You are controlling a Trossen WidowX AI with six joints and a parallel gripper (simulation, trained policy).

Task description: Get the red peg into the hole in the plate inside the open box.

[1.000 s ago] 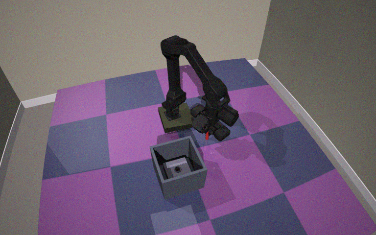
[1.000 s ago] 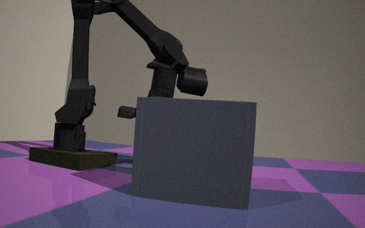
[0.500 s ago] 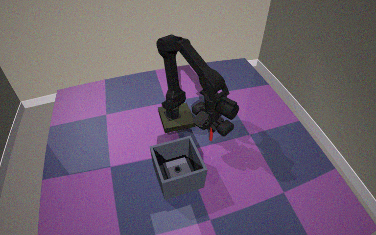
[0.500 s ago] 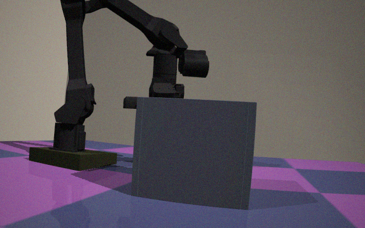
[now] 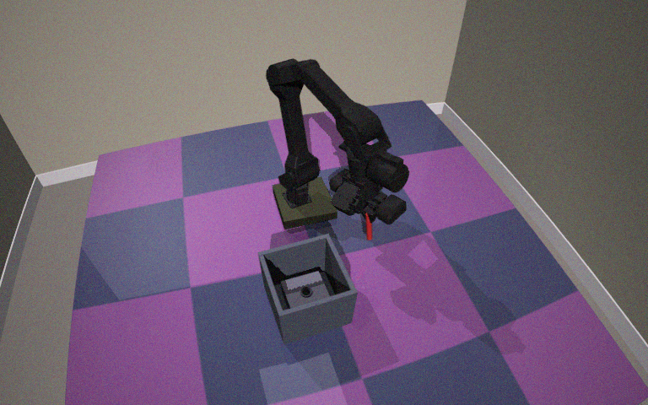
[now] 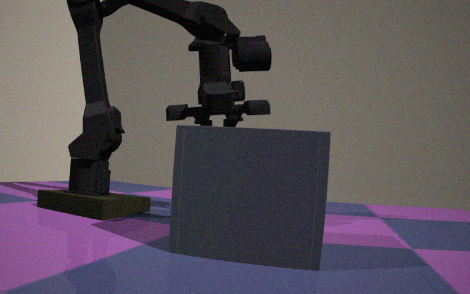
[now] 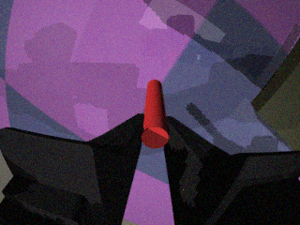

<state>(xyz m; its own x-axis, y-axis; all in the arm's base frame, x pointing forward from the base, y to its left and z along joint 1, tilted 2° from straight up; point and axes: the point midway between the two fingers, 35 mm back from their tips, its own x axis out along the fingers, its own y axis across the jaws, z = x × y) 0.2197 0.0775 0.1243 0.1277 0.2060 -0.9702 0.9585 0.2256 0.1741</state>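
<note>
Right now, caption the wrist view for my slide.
Red peg clamped between the gripper's dark fingers, over purple and blue squares.

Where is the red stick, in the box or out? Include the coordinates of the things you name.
Out. The gripper [image 5: 368, 214] [image 7: 154, 121] is holding the red stick [image 5: 369, 229] [image 7: 155, 105] beside the box [image 5: 317, 315] [image 6: 249, 197].

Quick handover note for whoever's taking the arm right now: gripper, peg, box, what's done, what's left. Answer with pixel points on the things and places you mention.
Gripper [image 5: 368, 217] [image 7: 154, 121]: shut on the red peg [image 5: 369, 228] [image 7: 155, 110], outside the box.
Box [image 5: 317, 312] [image 6: 249, 197]: open-topped, beside the arm's base [image 5: 310, 222] [image 6: 126, 207]; the plate [image 5: 312, 301] at its bottom shows an unfilled hole [image 5: 306, 291].
Done: peg gripped.
Left: bring it over the box, lower it in, seat it fully in the hole, release.
</note>
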